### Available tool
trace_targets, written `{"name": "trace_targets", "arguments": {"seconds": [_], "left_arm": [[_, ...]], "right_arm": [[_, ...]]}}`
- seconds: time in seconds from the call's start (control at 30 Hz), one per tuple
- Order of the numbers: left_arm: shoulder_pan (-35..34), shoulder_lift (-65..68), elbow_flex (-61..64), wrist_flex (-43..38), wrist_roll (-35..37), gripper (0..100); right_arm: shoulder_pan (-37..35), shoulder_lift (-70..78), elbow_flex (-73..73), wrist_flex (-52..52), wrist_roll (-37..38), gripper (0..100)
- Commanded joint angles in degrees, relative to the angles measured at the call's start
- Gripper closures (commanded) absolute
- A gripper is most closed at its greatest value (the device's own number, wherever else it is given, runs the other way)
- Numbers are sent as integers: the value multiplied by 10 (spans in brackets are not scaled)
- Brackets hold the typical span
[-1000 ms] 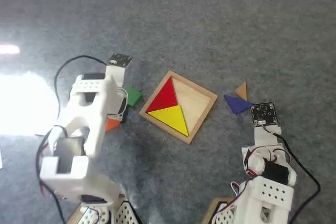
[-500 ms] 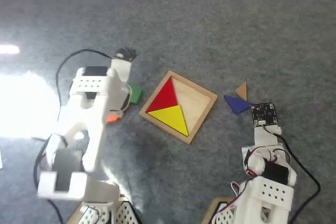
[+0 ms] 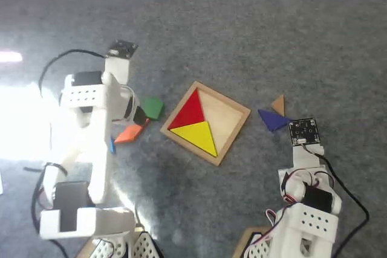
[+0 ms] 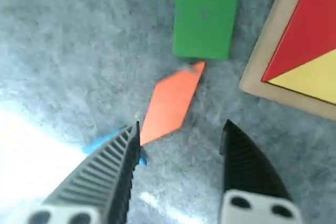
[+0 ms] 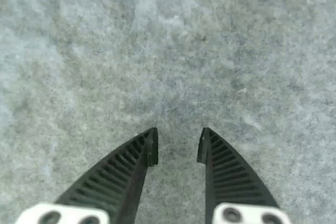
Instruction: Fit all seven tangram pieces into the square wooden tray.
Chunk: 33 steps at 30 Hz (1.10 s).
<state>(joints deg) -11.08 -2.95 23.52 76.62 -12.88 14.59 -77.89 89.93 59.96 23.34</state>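
High view: the left arm (image 3: 91, 119) has swung outward, uncovering the orange parallelogram (image 3: 129, 133); the tray (image 3: 225, 118) holds only the red triangle (image 3: 190, 110) and the yellow triangle (image 3: 198, 135), leaving five pieces outside. Left wrist view: the left gripper (image 4: 181, 140) is wide open and empty above the orange parallelogram. Right wrist view: the right gripper (image 5: 177, 148) is slightly parted and empty over the mat (image 5: 236, 51).

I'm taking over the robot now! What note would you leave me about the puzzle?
Left end effector: open, empty, just by the orange piece.
Right end effector: slightly parted, empty, over bare mat.
Done: red triangle and yellow triangle lie in the tray.
To do: green square, orange piece and light blue piece on one side of the tray; dark blue triangle and tan triangle on the other.
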Motion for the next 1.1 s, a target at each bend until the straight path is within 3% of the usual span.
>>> {"name": "trace_targets", "arguments": {"seconds": [0.0, 0.1, 0.2, 0.37, 0.53, 0.73, 1.07], "left_arm": [[-4, 4, -77, 22, -25, 746], [14, 64, -43, 46, -90, 745], [-20, 130, -42, 2, -59, 743], [-47, 153, -52, -36, -67, 727], [-43, 154, -35, -63, -87, 727], [18, 155, 30, -125, -65, 733], [29, 155, 57, -141, -50, 945]], "right_arm": [[-3, -7, -4, -10, 6, 855], [-3, -7, -4, -10, 6, 855], [-3, -7, -4, -10, 6, 855], [-3, -7, -4, -10, 6, 855], [-3, -7, -4, -10, 6, 855], [-3, -7, -4, -10, 6, 855], [-3, -7, -3, -10, 6, 855]]}}
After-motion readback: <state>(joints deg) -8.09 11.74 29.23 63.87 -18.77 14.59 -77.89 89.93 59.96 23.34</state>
